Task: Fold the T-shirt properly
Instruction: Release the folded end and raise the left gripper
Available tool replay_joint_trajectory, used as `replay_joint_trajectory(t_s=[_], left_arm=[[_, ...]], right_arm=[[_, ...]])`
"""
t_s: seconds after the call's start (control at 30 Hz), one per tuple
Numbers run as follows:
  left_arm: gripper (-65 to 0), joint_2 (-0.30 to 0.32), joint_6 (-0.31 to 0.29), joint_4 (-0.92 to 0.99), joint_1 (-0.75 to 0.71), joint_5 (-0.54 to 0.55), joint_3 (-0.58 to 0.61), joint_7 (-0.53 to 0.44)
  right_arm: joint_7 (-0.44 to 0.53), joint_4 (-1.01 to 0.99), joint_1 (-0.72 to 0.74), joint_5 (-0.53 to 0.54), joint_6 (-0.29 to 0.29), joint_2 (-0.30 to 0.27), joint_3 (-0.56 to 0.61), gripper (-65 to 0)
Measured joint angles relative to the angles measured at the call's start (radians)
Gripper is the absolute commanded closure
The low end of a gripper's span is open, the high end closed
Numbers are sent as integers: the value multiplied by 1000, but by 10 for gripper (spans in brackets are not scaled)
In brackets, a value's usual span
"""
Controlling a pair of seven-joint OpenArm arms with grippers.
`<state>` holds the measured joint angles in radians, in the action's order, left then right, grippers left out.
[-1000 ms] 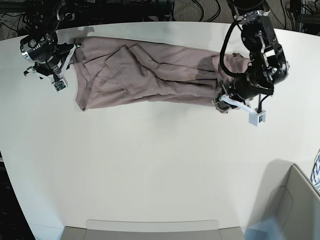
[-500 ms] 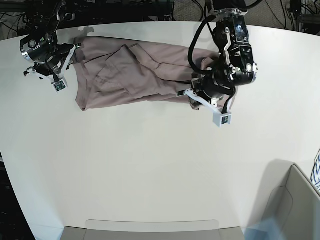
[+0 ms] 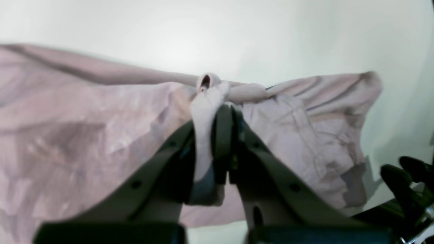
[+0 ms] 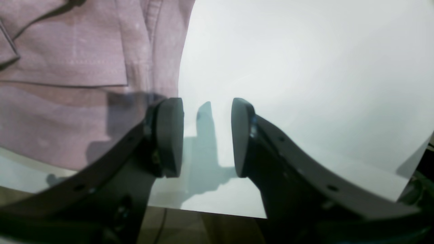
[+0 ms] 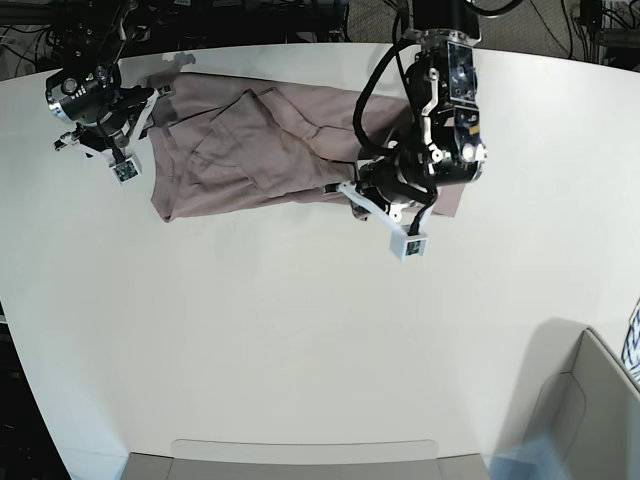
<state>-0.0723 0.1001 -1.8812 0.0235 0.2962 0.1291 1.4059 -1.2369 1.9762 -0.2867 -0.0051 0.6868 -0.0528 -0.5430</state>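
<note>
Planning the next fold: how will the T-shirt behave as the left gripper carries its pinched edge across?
Probably floppy: the T-shirt bunches and sags on both sides of the left gripper. It looks thin and light, so the lifted edge should trail. It creases easily, so it may land wrinkled on the table.

white table [image 5: 300,340], T-shirt [image 5: 250,150] lying on it

A plain dusty pink-mauve is shown by the T-shirt [image 5: 250,150]; the table [image 5: 300,340] is white, both grippers black.
</note>
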Motion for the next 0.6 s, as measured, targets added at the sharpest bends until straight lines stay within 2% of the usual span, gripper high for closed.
replay_joint_trajectory(t_s=[0.17, 0.2, 0.27, 0.37, 0.4, 0.47, 0.6], left_arm=[[0, 4, 1, 64, 1, 3, 4, -3], [-23, 8, 1, 65, -2, 2, 5, -2], [-111, 8, 2, 61, -1, 0, 18, -3], [-235, 19, 5, 57, 5, 1, 111, -8], [-252, 28, 4, 56, 5, 10, 138, -8], [-259, 40, 2, 33, 1, 15, 178, 3], [-260, 45, 5, -39, -3, 8, 185, 0]], right_arm=[[3, 0, -1, 4, 0, 1, 16, -241], [2, 0, -1, 2, 0, 1, 16, -241], [3, 0, -1, 2, 0, 1, 16, -241], [3, 0, -1, 3, 0, 2, 16, -241], [3, 0, -1, 2, 0, 3, 16, -241], [3, 0, -4, 2, 0, 0, 16, -241], [3, 0, -13, 2, 0, 3, 16, -241]])
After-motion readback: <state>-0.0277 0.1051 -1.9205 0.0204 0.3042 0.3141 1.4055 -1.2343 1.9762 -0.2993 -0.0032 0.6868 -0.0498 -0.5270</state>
